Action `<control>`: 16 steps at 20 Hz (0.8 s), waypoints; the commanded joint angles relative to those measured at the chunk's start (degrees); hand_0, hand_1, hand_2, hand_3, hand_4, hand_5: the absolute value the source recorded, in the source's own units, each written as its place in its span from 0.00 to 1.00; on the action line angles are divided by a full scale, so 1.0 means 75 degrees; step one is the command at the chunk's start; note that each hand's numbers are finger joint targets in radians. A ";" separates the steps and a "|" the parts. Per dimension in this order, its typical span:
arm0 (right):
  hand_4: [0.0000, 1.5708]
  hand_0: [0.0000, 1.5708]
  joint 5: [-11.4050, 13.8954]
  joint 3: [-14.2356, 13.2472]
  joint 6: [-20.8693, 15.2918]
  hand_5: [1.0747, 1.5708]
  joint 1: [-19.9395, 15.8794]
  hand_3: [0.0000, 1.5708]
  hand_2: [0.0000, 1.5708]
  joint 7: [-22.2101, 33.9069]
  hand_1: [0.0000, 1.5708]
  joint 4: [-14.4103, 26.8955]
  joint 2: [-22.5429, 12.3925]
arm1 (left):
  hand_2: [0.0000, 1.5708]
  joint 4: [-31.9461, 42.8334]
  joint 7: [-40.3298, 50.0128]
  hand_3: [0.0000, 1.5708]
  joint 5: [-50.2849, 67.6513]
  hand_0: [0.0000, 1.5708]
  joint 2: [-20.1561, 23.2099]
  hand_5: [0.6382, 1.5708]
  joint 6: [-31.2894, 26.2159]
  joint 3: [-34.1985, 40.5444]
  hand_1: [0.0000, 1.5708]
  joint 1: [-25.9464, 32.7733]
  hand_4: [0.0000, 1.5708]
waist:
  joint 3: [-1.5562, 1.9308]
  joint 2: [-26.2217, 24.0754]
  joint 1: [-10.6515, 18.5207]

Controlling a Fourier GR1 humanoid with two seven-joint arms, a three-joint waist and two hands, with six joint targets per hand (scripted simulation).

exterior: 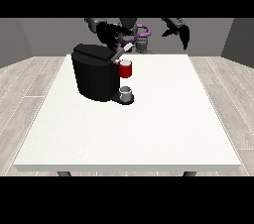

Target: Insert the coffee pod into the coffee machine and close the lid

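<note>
The black coffee machine (94, 74) stands on the white table (149, 129), left of centre. Its red pod holder (126, 70) juts out at the machine's upper right, above a small grey cup (126, 92) on the base. A pale slanted piece (126, 48), seemingly the lid, rises over the holder. The hand at the view's left (112, 33) hovers just above the machine's top, close to that piece. I cannot make out the pod itself. The hand at the view's right (181, 31) hangs raised in the air, fingers relaxed and pointing down, holding nothing.
The robot's torso (136, 32) stands behind the table's far edge. The table's front edge (129, 167) lies near the camera. Wooden floor surrounds the table.
</note>
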 commanded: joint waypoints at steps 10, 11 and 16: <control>0.07 0.00 0.0926 0.0656 -0.0412 1.00 -0.1322 0.00 0.00 0.0165 0.00 0.0337 0.0400 | 0.00 0.0121 -0.0190 0.00 0.0307 0.00 0.0257 1.00 -0.0215 0.0143 0.00 -0.0149 0.25 | -0.0003 0.0259 0.0413; 0.06 0.00 0.0916 0.0626 -0.0249 1.00 -0.1443 0.00 0.00 0.0110 0.00 0.0466 0.0327 | 0.00 -0.0005 -0.0134 0.00 0.0150 0.00 0.0023 1.00 0.0079 -0.0019 0.00 -0.0274 0.24 | -0.0002 0.0353 0.0354; 0.17 0.00 0.1199 0.0375 -0.0624 1.00 -0.2174 0.00 0.00 0.0015 0.00 0.0839 0.0075 | 0.00 -0.0225 -0.0034 0.00 0.0341 0.00 0.0257 1.00 -0.0280 -0.0035 0.00 -0.0435 0.24 | -0.0001 0.0745 0.0882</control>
